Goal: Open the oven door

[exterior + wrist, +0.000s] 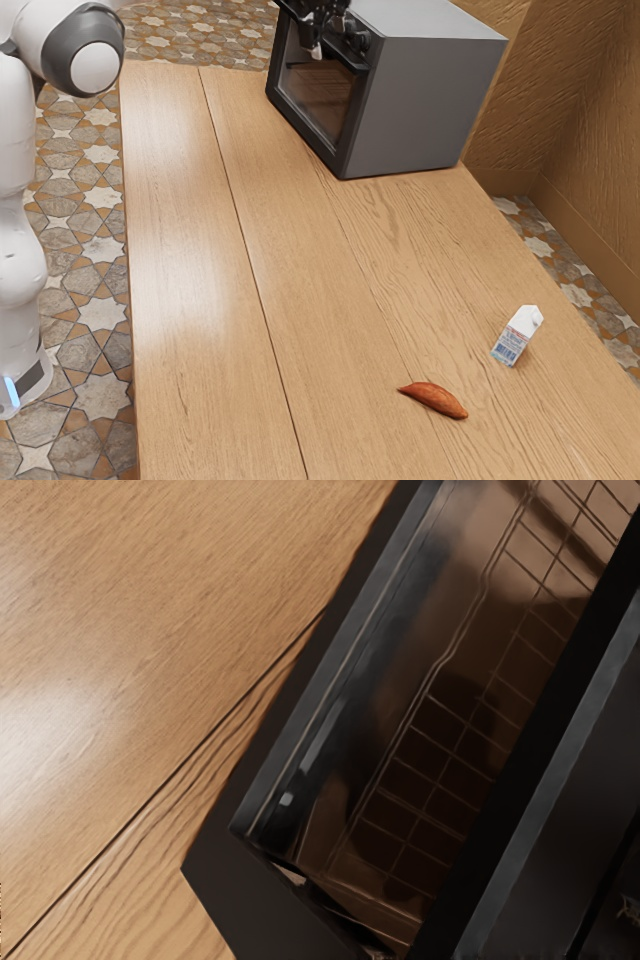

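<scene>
Toaster oven (430, 95) at the far end of the wooden table (215, 300), its glass door (318, 92) turned toward the exterior view's left. Door looks shut or very nearly so; can't tell if there's a slight gap at the edge. Wire rack (425, 780) visible through the glass.

Robot arm (20, 240) comes in from the exterior view's left; gripper (314, 42) is up at the door's upper part, near the handle (345, 59). Contact with it can't be confirmed. Jaw state: cannot tell, too dark and partly cut off at the top edge, so no grip is claimed.

Progress: reach looks mostly done, hand is at the door. Opening itself is not visibly done. Left, by judgement: get a hold on or behind the handle, then swing the door well clear of the oven body. Slipping off the handle would be the likely failure.

Others, off-task: milk carton (516, 336) upright, near right; sweet potato (434, 399) lying just beside it, nearer and to the left.
</scene>
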Available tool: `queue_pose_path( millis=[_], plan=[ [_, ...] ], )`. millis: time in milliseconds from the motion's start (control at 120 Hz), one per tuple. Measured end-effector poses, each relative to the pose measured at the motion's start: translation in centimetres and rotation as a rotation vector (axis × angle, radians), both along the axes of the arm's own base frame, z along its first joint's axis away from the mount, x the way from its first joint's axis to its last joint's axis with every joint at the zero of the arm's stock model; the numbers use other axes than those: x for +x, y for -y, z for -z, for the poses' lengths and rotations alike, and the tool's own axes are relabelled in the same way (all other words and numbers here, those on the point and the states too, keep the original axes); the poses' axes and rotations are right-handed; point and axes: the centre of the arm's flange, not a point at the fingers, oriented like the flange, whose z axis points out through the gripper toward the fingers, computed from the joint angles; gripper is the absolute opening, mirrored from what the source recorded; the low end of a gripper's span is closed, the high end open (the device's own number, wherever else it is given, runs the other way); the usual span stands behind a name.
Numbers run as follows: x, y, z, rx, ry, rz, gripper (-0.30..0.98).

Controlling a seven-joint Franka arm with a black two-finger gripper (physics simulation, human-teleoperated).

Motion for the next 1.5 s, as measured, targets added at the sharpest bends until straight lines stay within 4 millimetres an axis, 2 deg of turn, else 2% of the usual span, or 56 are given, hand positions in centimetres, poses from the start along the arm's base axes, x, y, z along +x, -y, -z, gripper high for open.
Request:
queue_pose_path(
  millis=[100, 275, 367, 467, 592, 950, 1150, 1500],
  plan=[
    [0.0, 0.0, 0.3, 0.024, -0.019, 0.035, 0.69],
    [-2.4, -3.7, 0.3, 0.053, -0.036, 0.014, 0.69],
    [-2.8, -4.5, 0.5, 0.062, -0.046, 0.022, 0.69],
    [-1.9, -4.5, 1.2, 0.070, -0.059, 0.049, 0.69],
    [-0.7, -4.1, 1.1, 0.092, -0.053, 0.084, 0.69],
    [-1.9, -7.2, 1.1, 0.129, -0.045, 0.069, 0.69],
    [-0.6, -7.6, 1.7, 0.146, -0.039, 0.087, 0.69],
    [0.0, -7.8, 3.1, 0.144, -0.048, 0.106, 0.69]
  ],
)
